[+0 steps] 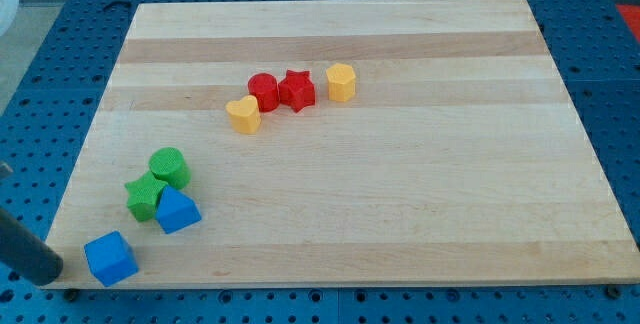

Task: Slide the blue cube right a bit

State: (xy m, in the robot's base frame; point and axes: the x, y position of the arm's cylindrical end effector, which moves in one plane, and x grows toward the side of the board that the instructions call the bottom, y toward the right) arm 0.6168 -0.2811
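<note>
The blue cube sits near the wooden board's bottom left corner. My dark rod enters from the view's left edge and its tip is over the board's bottom left corner, a short way left of the blue cube and apart from it. A second blue block, wedge-like in shape, lies up and right of the cube.
A green star and a green cylinder touch the second blue block. Near the board's middle top stand a yellow heart-like block, a red cylinder, a red star and a yellow hexagonal block. The board's edge meets a blue perforated table.
</note>
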